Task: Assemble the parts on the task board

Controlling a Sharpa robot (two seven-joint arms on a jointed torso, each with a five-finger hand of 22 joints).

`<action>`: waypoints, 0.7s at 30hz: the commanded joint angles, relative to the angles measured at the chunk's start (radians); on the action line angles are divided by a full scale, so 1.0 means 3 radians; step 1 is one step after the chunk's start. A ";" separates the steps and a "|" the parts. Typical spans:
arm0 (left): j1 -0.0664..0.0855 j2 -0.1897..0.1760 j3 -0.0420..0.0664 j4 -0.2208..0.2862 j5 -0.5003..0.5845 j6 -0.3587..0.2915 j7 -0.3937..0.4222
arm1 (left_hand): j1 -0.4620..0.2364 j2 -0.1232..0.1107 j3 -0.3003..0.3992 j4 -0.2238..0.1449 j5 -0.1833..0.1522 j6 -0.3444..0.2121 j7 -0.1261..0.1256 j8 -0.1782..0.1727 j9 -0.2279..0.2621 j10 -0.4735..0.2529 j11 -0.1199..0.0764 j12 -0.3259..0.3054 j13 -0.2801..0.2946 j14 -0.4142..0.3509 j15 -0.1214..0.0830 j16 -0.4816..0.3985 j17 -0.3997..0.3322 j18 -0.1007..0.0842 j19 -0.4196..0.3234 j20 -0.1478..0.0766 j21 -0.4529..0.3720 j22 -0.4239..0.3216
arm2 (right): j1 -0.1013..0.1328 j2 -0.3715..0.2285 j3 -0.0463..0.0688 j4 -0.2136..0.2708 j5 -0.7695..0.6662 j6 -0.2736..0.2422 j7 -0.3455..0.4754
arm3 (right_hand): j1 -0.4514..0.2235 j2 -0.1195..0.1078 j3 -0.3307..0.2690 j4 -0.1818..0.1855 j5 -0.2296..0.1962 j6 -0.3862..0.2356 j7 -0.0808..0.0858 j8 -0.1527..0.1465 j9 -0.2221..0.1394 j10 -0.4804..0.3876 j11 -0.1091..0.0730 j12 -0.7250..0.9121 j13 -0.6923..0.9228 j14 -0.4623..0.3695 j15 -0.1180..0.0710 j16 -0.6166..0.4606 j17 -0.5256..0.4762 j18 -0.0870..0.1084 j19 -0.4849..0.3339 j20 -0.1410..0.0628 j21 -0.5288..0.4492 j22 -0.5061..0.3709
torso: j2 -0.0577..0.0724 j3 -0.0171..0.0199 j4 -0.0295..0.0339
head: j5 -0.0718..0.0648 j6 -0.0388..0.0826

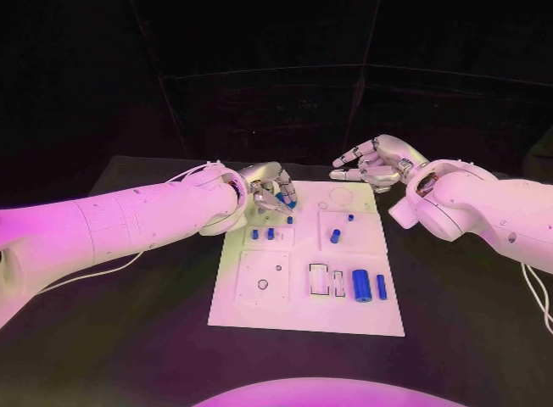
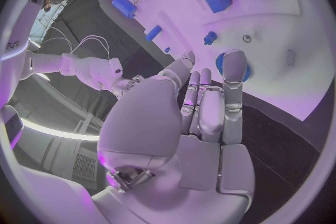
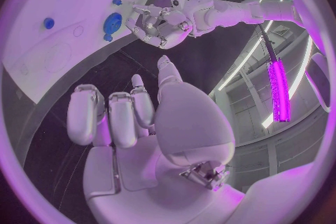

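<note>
Task board (image 1: 304,315) flat at centre of the black tabletop (image 1: 130,339), blue parts (image 1: 361,285) scattered over it. Left hand (image 1: 268,188) at the board's 11 o'clock corner, fingers just above a round blue part (image 2: 223,63). Right hand (image 1: 372,163) at 1 o'clock, loosely curled, holding nothing.

Two white arms reach in from opposite sides. The left arm stretches forward across the scene, ending in a silver left hand (image 1: 271,188) whose fingers (image 2: 233,75) curl downward, tips slightly apart just above a small blue round part (image 2: 223,64). The right arm bends at the wrist, and its right hand (image 1: 372,163) hovers well apart from the left, fingers (image 3: 112,117) loosely curled, holding nothing.
</note>
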 commanded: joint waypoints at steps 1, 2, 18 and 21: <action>-0.0005 0.0057 -0.0011 -0.0068 -0.0433 0.0213 -0.0011 | -0.0058 0.0000 0.0018 0.0005 -0.0016 0.0041 0.0000 -0.0024 -0.0017 0.0009 0.0008 -0.0028 -0.0046 0.0032 0.0002 0.0041 0.0035 -0.0052 0.0045 0.0000 0.0081 0.0075 | 0.0006 0.0004 0.0002 0.0000 0.0011 -0.0021 0.0035 | -0.0024 0.0005 -0.0021 0.0000 0.0019 -0.0019 -0.0011 0.0020 -0.0005 -0.0018 -0.0007 -0.0016 0.0000 0.0149 -0.0015 -0.0015 0.0001 0.0054 -0.0020 -0.0009 -0.0018 -0.0001 | 0.0000 -0.0002 0.0004 | -0.0006 -0.0002; -0.0008 0.0079 -0.0018 -0.0093 -0.0482 0.0239 -0.0031 | -0.0074 -0.0003 0.0013 0.0008 -0.0017 0.0048 -0.0001 -0.0030 -0.0020 0.0012 0.0008 -0.0032 -0.0056 0.0041 0.0002 0.0053 0.0048 -0.0058 0.0060 0.0000 0.0111 0.0104 | 0.0006 0.0006 0.0002 0.0000 0.0011 -0.0023 0.0036 | -0.0024 0.0005 -0.0021 0.0000 0.0019 -0.0019 -0.0011 0.0020 -0.0005 -0.0018 -0.0007 -0.0016 0.0000 0.0149 -0.0015 -0.0015 0.0001 0.0054 -0.0020 -0.0009 -0.0018 -0.0001 | -0.0001 -0.0002 0.0006 | -0.0009 -0.0004; -0.0022 0.0247 -0.0052 -0.0245 -0.0712 0.0347 -0.0149 | -0.0114 0.0010 0.0017 -0.0024 -0.0017 0.0169 -0.0027 -0.0074 -0.0043 0.0121 -0.0019 -0.0039 -0.0146 0.0106 -0.0022 0.0122 0.0094 -0.0100 0.0190 -0.0019 0.0348 0.0329 | 0.0006 0.0018 0.0002 -0.0004 0.0011 -0.0040 0.0046 | -0.0023 0.0007 -0.0021 -0.0001 0.0021 -0.0019 -0.0011 0.0021 -0.0005 -0.0020 -0.0007 -0.0019 -0.0003 0.0148 -0.0015 -0.0018 -0.0003 0.0055 -0.0022 -0.0009 -0.0020 -0.0004 | -0.0003 0.0000 0.0007 | -0.0014 -0.0019; -0.0024 0.0260 -0.0053 -0.0258 -0.0728 0.0349 -0.0170 | -0.0110 0.0029 0.0031 -0.0032 -0.0017 0.0193 -0.0033 -0.0080 -0.0045 0.0145 -0.0025 -0.0042 -0.0163 0.0115 -0.0027 0.0131 0.0098 -0.0105 0.0207 -0.0024 0.0378 0.0357 | 0.0006 0.0019 0.0002 -0.0005 0.0011 -0.0040 0.0047 | -0.0023 0.0007 -0.0021 -0.0001 0.0021 -0.0019 -0.0011 0.0021 -0.0005 -0.0020 -0.0007 -0.0019 -0.0003 0.0148 -0.0015 -0.0018 -0.0003 0.0055 -0.0022 -0.0009 -0.0020 -0.0004 | -0.0003 0.0000 0.0007 | -0.0016 -0.0020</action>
